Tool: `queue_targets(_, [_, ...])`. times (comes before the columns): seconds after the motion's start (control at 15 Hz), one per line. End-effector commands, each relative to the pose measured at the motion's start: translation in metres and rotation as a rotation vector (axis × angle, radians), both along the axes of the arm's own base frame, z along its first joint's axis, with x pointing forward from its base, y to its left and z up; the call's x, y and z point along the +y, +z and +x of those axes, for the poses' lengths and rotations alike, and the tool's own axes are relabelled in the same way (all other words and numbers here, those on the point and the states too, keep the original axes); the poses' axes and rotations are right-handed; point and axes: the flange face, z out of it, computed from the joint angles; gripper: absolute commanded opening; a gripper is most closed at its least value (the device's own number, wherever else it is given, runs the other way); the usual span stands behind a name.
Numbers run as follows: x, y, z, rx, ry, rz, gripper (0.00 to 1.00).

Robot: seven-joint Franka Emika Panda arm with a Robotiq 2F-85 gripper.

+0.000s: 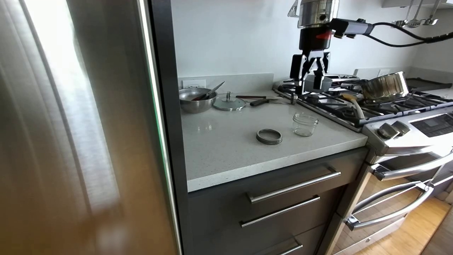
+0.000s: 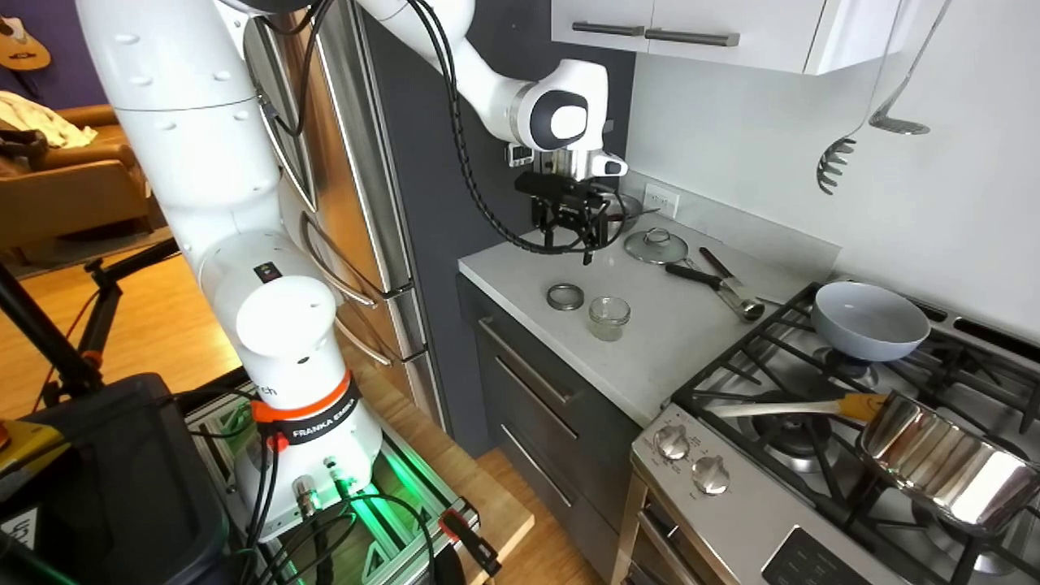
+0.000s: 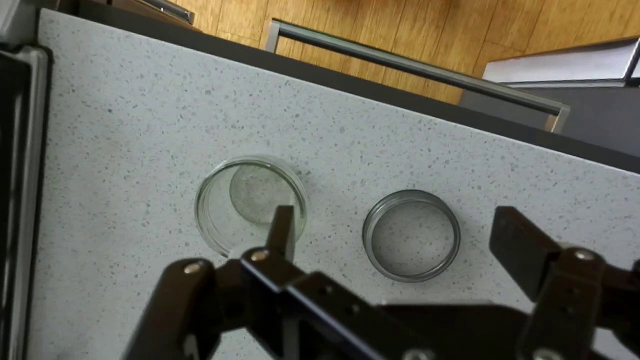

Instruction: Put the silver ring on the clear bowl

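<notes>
The silver ring [image 1: 269,142] lies flat on the counter, its centre open, and shows in both exterior views. Beside it, a small gap away, the clear bowl [image 1: 305,124] stands upright with its mouth uncovered; it sits on the stove side of the ring [image 2: 565,308]. My gripper [image 1: 309,86] hangs fingers down well above the counter. In the wrist view the jaws are spread wide with nothing between them, and the silver ring [image 3: 413,195] appears below, between the fingertips. One finger [image 3: 282,227] covers part of the clear bowl [image 3: 250,192] there.
At the back of the counter are a steel bowl [image 1: 198,103], a glass lid [image 1: 229,103] and some dark-handled utensils [image 2: 695,275]. The stove, with a tilted steel pot [image 2: 946,463] and a pale bowl [image 2: 869,321], borders the counter; a fridge [image 1: 88,141] stands at the opposite end.
</notes>
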Motion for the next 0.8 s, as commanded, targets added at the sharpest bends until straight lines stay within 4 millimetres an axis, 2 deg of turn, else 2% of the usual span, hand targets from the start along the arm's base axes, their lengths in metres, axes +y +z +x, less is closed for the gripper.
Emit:
queue_targets(0.0, [0.007, -0.01, 0.018, -0.026, 0.072, -0.06, 1.0])
queue_targets(0.2, [0.016, -0.016, 0.032, -0.016, 0.204, -0.121, 1.0])
queue_targets(0.27, [0.018, -0.012, 0.035, -0.049, 0.186, -0.102, 1.0])
queue_targets(0.33, [0.016, -0.008, 0.025, -0.028, 0.153, -0.095, 1.0])
queue_targets(0.6, [0.019, -0.008, 0.033, -0.044, 0.168, -0.095, 1.0])
queue_targets(0.73, [0.014, -0.018, 0.044, -0.039, 0.225, -0.068, 1.0])
